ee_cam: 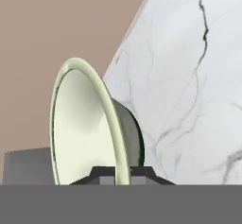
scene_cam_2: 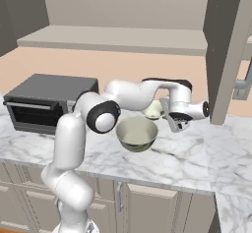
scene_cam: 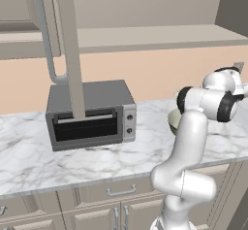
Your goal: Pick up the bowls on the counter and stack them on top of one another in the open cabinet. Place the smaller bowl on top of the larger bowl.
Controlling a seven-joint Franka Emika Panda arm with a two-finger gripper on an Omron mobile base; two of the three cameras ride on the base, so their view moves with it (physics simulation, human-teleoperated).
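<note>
Two bowls stand near each other on the white marble counter (scene_cam_2: 187, 158). The larger bowl (scene_cam_2: 137, 133), pale inside, sits toward the front and peeks out behind my arm (scene_cam: 173, 120). The smaller bowl (scene_cam_2: 154, 110) is just behind it, partly hidden by my forearm. My gripper (scene_cam_2: 171, 121) is shut on the smaller bowl's rim. In the hand view that rim runs between the fingertips of the gripper (ee_cam: 122, 173), and the bowl (ee_cam: 80, 124) shows a cream inside and a dark green outside. Whether this bowl touches the counter I cannot tell. The open cabinet shelf (scene_cam_2: 118, 38) runs above.
The cabinet door (scene_cam: 68, 44) with its loop handle hangs open in front of the grey toaster oven (scene_cam: 89, 115). In the right base view the door (scene_cam_2: 224, 50) stands right of my hand and the oven (scene_cam_2: 47, 99) at the left. Drawer fronts (scene_cam: 121, 190) line the counter's front.
</note>
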